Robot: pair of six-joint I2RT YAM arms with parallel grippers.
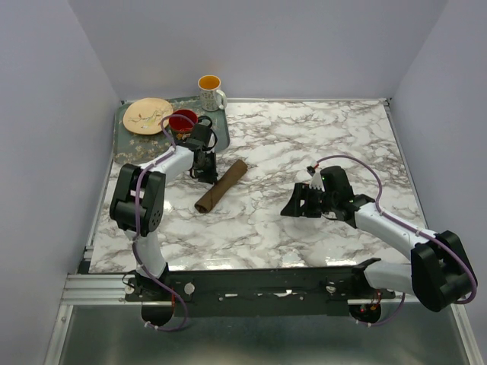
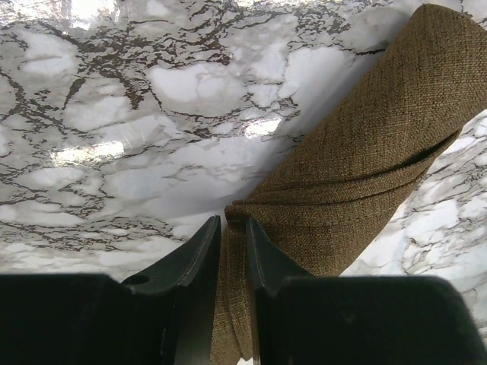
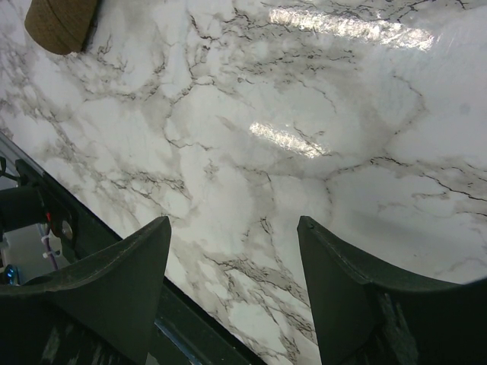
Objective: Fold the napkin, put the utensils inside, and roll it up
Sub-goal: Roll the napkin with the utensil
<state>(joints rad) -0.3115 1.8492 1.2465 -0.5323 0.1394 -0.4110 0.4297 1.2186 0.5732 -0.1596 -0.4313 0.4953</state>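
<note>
The dark brown napkin [image 1: 221,185] lies rolled into a tight tube, slanting across the marble table left of centre. My left gripper [image 1: 206,173] sits at the roll's left side near the middle of its length. In the left wrist view the left gripper [image 2: 233,222] has its jaws almost together with a fold of the napkin [image 2: 365,152] pinched between them. My right gripper [image 1: 294,205] is open and empty above bare marble, well right of the roll. In the right wrist view, the right gripper [image 3: 236,224] is open and one end of the napkin [image 3: 61,23] shows at the top left. The spoon is not visible.
A dark green tray [image 1: 221,131] at the back left holds a tan plate [image 1: 148,115] and a red bowl [image 1: 183,119]. A patterned mug [image 1: 211,91] stands at the tray's far right corner. Grey walls enclose the table on three sides.
</note>
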